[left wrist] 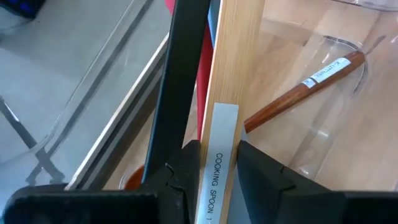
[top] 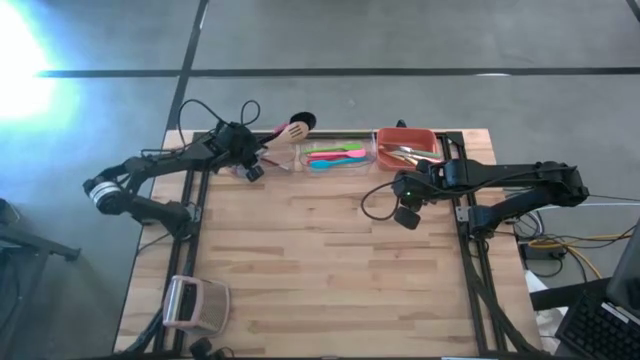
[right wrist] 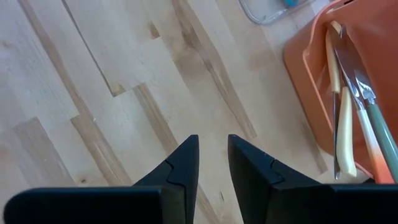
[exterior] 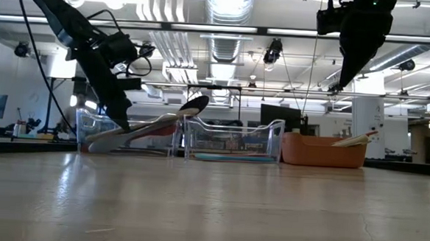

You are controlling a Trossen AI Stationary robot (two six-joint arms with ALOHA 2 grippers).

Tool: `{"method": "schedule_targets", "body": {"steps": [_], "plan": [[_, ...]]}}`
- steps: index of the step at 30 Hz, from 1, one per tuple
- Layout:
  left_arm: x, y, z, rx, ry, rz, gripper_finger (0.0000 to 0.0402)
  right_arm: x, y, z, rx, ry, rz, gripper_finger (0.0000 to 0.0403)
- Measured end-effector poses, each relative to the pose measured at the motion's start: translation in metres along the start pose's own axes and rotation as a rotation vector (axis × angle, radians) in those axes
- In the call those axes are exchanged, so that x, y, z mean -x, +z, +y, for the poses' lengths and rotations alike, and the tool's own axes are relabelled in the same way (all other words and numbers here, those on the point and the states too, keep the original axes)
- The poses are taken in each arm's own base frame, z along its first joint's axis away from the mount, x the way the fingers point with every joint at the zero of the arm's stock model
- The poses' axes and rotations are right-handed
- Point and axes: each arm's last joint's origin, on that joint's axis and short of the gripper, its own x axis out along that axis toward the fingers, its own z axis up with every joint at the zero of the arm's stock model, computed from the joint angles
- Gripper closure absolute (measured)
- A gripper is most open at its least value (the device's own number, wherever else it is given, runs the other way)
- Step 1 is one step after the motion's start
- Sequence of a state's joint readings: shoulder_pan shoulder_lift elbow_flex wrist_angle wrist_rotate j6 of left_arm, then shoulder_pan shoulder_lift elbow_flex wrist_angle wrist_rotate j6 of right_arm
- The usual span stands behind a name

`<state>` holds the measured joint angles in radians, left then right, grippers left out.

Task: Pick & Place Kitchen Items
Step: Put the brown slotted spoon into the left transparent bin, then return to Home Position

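My left gripper [left wrist: 217, 180] is clamped on the pale wooden cooking spoon [left wrist: 233, 68] by its labelled handle, holding it over the clear plastic bin [top: 262, 158] at the table's far left. A brown-handled utensil [left wrist: 298, 93] lies in that bin beside the spoon. If my grip slackens, the spoon could tip over the bin's wall. My right gripper [right wrist: 212, 163] hangs empty, fingers slightly parted, just beside the orange bin [right wrist: 311, 81].
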<state>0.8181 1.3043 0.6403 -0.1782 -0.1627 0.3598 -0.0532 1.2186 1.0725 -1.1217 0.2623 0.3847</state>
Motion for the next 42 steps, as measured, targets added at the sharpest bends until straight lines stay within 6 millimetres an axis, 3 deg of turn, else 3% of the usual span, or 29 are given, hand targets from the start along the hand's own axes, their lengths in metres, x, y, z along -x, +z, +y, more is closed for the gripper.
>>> {"method": "schedule_targets", "body": {"steps": [18,27,32,36,39,42], "plan": [[0.041,0.001,0.006,0.070,0.020,-0.091,0.0243,0.000,0.000,0.000,-0.001,0.001,-0.003,0.0317],[0.096,0.019,-0.001,0.188,-0.320,-0.401,0.0242,0.002,0.013,0.003,-0.021,-0.001,-0.146,0.0338],[0.124,0.025,-0.019,0.190,-0.451,-0.566,0.0257,0.005,0.033,0.013,0.009,0.084,-0.374,0.0346],[0.143,0.026,-0.045,0.142,-0.499,-0.639,0.0286,0.004,0.045,0.024,0.072,0.245,-0.540,0.0355],[0.158,0.023,-0.073,0.069,-0.554,-0.685,0.0320,-0.003,0.045,0.031,0.144,0.400,-0.610,0.0366],[0.180,0.016,-0.098,-0.046,-0.597,-0.753,0.0362,-0.009,0.034,0.033,0.179,0.495,-0.632,0.0377]]}}
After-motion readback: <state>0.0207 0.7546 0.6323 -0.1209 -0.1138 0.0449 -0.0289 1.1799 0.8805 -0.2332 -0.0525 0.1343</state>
